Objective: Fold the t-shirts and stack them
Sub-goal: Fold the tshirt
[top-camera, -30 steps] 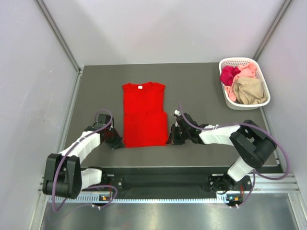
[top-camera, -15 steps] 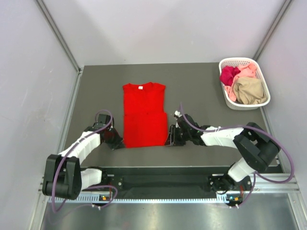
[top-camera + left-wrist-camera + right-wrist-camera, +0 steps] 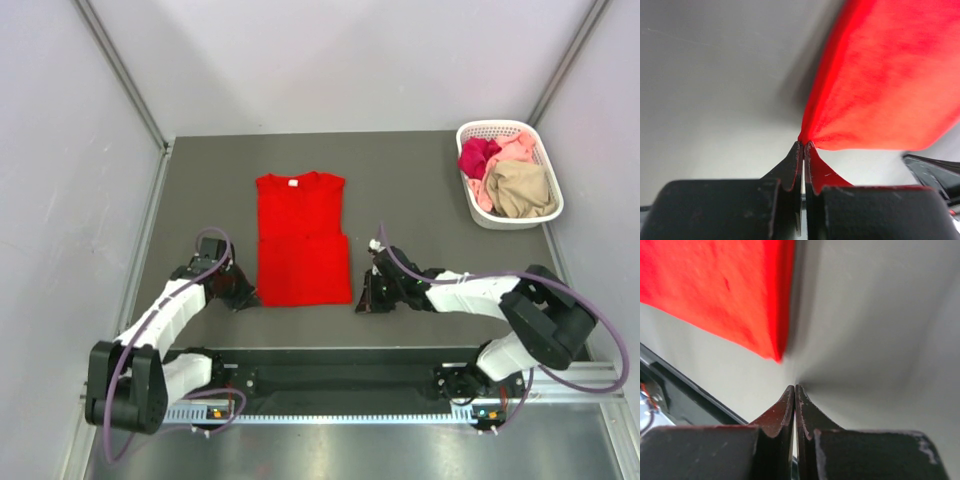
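A bright red t-shirt (image 3: 300, 240) lies flat in the middle of the table with its sides folded in and its white neck label at the far end. My left gripper (image 3: 248, 297) is shut on the shirt's near left corner; in the left wrist view red cloth (image 3: 890, 85) fans out from the pinched tips (image 3: 803, 144). My right gripper (image 3: 362, 300) sits just right of the near right corner. Its jaws (image 3: 794, 386) are shut with nothing between them, and the red corner (image 3: 775, 352) lies a short way beyond the tips.
A white lattice basket (image 3: 470, 195) stands at the far right and holds crumpled magenta (image 3: 478, 155), pale pink (image 3: 515, 150) and tan (image 3: 520, 190) t-shirts. The table's near edge and the arms' mounting rail run just on the near side of both grippers.
My right gripper let go of the shirt's near right corner, drew slightly right and towards the near edge, and shut again with nothing in it. The left gripper kept its hold.
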Robot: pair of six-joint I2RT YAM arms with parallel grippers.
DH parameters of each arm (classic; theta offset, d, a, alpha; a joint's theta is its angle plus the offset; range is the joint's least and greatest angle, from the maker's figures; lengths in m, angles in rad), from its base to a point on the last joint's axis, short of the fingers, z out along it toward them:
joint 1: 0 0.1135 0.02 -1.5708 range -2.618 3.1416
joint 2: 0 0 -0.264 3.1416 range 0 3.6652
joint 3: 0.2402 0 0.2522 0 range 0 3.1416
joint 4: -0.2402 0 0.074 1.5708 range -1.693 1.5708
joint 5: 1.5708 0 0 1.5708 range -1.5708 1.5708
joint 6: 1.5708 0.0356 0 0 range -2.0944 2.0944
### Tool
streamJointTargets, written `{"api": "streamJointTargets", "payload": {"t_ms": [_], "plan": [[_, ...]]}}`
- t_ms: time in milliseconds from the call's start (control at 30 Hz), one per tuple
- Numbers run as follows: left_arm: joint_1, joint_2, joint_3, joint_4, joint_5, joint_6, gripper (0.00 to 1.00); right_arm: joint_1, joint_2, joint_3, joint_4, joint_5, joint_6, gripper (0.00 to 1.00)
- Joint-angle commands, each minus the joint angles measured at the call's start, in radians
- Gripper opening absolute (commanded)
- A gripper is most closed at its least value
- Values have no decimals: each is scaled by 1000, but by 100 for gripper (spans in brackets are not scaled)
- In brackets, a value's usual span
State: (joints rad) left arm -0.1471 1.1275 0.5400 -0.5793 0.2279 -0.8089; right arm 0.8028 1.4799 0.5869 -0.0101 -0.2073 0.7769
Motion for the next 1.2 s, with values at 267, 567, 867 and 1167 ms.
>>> {"api": "streamJointTargets", "payload": {"t_ms": [267,567,867,1167], "plan": [[-12,-34,97,-71,24,28,0,39,-153,33,-110,88,2,33],[-12,-40,86,-70,18,27,0,53,-11,65,-7,75,50,41],[-14,-32,81,-67,10,24,0,53,105,85,75,48,39,35],[-16,-29,68,-57,5,17,0,53,69,64,21,89,19,20]]}}
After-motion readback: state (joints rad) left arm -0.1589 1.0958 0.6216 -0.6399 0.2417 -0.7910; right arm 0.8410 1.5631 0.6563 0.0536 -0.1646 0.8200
